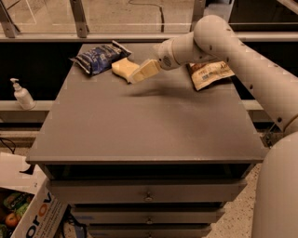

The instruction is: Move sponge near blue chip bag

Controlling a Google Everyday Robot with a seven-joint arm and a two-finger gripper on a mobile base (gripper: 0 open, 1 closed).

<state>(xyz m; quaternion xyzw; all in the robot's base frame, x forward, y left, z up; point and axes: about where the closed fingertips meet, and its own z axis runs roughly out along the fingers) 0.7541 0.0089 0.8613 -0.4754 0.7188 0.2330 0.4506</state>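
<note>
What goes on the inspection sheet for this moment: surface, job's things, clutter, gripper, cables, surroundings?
Surface: grey table top, flat, with drawers below it.
Job's things: sponge lies at the far left of the table, close beside the blue chip bag; whether they touch cannot be told.
Clutter: tan snack bag lying at the far right of the table.
Grippers: gripper is low over the table, right at the sponge's side away from the blue bag.
Cables: one dark cable on the floor beyond the table.
Surroundings: pump bottle on a ledge to the left; cardboard box on the floor at lower left.
</note>
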